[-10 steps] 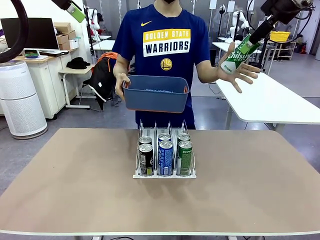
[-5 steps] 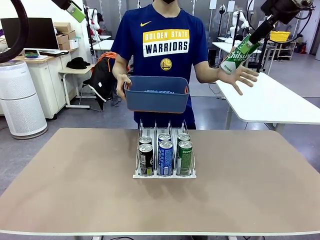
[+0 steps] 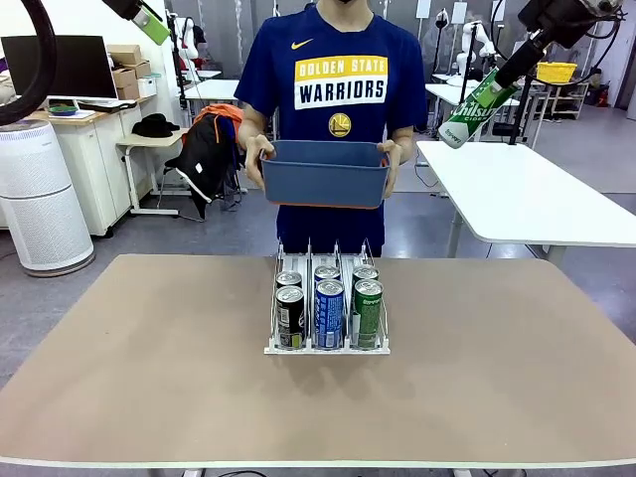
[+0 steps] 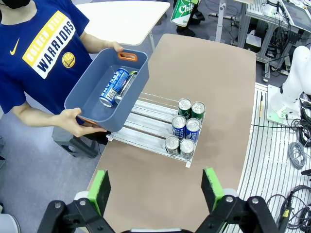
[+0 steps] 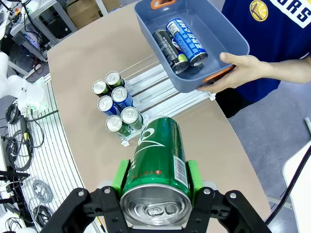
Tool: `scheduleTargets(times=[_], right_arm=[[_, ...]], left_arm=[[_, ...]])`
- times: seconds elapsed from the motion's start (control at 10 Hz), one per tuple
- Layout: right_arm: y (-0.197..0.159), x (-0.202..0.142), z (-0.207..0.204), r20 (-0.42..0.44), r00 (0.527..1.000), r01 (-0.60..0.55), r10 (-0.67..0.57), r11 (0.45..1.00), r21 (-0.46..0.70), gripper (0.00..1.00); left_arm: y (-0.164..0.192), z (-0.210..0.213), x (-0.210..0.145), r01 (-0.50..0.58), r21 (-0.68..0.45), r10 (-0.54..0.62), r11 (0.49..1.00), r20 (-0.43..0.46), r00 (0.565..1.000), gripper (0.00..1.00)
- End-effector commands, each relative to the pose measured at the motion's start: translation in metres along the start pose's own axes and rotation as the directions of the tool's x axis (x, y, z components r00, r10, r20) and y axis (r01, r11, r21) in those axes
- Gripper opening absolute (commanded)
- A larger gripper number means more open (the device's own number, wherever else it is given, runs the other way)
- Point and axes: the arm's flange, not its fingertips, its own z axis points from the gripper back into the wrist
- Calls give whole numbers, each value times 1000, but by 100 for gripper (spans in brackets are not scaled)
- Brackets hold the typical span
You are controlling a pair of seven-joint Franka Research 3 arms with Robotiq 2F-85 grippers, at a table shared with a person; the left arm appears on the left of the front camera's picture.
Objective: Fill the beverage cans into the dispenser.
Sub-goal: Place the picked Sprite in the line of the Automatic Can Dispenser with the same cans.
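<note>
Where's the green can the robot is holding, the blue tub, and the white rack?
green can (image 5: 156, 158), right wrist view, on its green side.
blue tub (image 3: 323, 184), front view, on its front wall.
white rack (image 4: 150, 121), left wrist view, on its bare lanes.

- The dispenser is a white wire rack with three narrow lanes, standing flat.
- Six upright cans fill its robot-side end, two per lane: black cans left, blue cans middle, green cans right.
- A lone green can is clamped tilted in the right gripper, high and right of the dispenser.
- A loose blue can and a loose black can lie on their sides in a blue tub above the dispenser's far end.
</note>
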Motion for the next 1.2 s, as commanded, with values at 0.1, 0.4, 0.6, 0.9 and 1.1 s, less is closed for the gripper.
scheduleTargets(times=[0.1, 0.4, 0.6, 0.9, 1.1], right_arm=[[1, 0, 2, 2, 1000, -1, 1, 1000, -1, 1], [1, 0, 2, 2, 1000, -1, 1, 1000, -1, 1], [1, 0, 2, 2, 1000, -1, 1, 1000, -1, 1], [0, 0, 0, 0, 1000, 0, 0, 1000, 0, 58], [2, 1, -2, -16, 1000, -1, 1, 1000, 5, 58]], left_arm=[[-1, -1, -1, -1, -5, 1, 1000, -2, 1000, 100], [-1, -1, -1, -1, -5, 1, 1000, -2, 1000, 100], [-1, -1, -1, -1, -5, 1, 1000, -2, 1000, 100], [-1, -1, -1, -1, -5, 1, 1000, -2, 1000, 100], [-1, -1, -1, -1, -5, 1, 1000, -2, 1000, 100]])
